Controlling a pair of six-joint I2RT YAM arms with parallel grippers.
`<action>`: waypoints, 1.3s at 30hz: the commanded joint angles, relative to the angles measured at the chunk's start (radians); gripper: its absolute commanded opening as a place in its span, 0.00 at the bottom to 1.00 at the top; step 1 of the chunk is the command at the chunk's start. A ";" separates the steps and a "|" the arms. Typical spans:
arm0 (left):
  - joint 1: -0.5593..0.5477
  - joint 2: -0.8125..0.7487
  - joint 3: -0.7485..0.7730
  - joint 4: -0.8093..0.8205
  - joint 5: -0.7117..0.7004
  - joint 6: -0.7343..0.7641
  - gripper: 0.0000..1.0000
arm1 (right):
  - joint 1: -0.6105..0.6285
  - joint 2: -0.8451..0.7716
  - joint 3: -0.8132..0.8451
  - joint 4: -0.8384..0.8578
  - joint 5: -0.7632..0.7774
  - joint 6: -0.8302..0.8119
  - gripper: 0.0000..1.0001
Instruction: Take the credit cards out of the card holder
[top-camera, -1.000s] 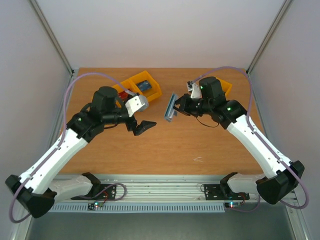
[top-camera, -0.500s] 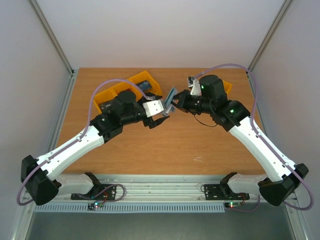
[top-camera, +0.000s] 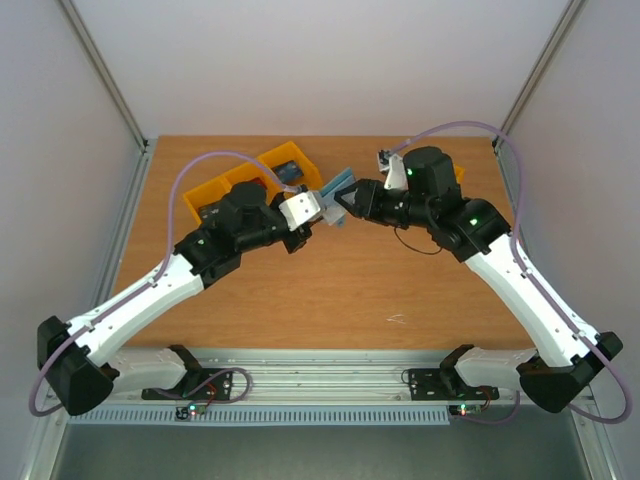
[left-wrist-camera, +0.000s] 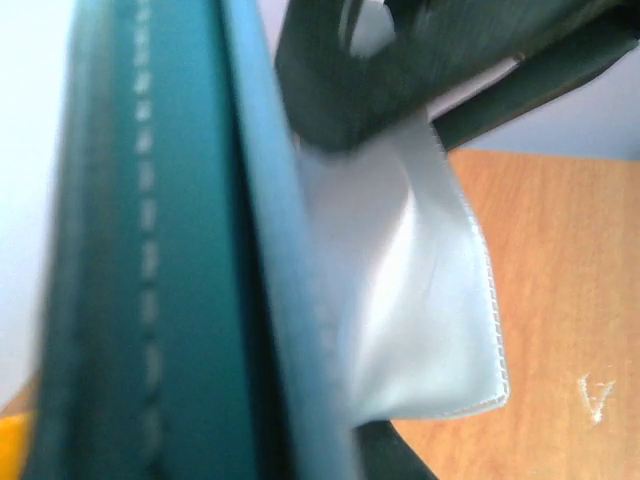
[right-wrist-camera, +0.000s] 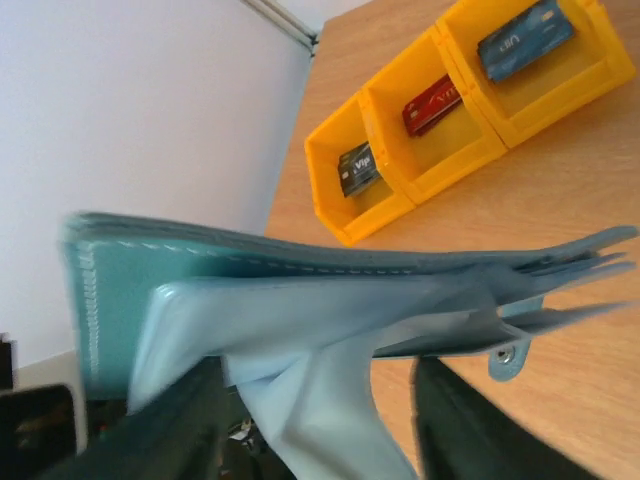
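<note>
The blue-teal card holder (top-camera: 336, 184) hangs in the air between both grippers, over the middle back of the table. My left gripper (top-camera: 321, 209) is shut on its lower edge. In the left wrist view the card holder (left-wrist-camera: 150, 250) fills the frame, with a light-blue pocket (left-wrist-camera: 420, 300) bulging out, and my own fingers are mostly hidden. My right gripper (right-wrist-camera: 315, 390) stands open, its jaws apart on either side of the hanging pocket flap (right-wrist-camera: 330, 400). The snap stud (right-wrist-camera: 510, 352) shows. Three credit cards lie in orange bins: blue (right-wrist-camera: 525, 38), red (right-wrist-camera: 432, 103), dark grey (right-wrist-camera: 357, 167).
The row of orange bins (top-camera: 300, 185) sits at the back left of the table, partly covered by my left arm. Another orange bin (top-camera: 456, 176) is behind my right arm. A small white scuff (top-camera: 397, 319) marks the wood near the front.
My left gripper swung right to the card holder and shut on it. My right gripper, which was shut on the card holder, has opened its jaws.
</note>
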 joint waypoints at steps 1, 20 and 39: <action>0.013 -0.070 0.056 -0.030 0.111 -0.210 0.00 | 0.005 -0.024 0.137 -0.184 0.080 -0.263 0.62; 0.145 -0.174 0.028 0.460 0.776 -0.906 0.00 | -0.035 -0.219 -0.026 0.045 -0.382 -0.603 0.99; 0.155 -0.214 -0.001 0.292 0.629 -0.866 0.67 | -0.035 -0.209 0.006 0.003 -0.423 -0.602 0.01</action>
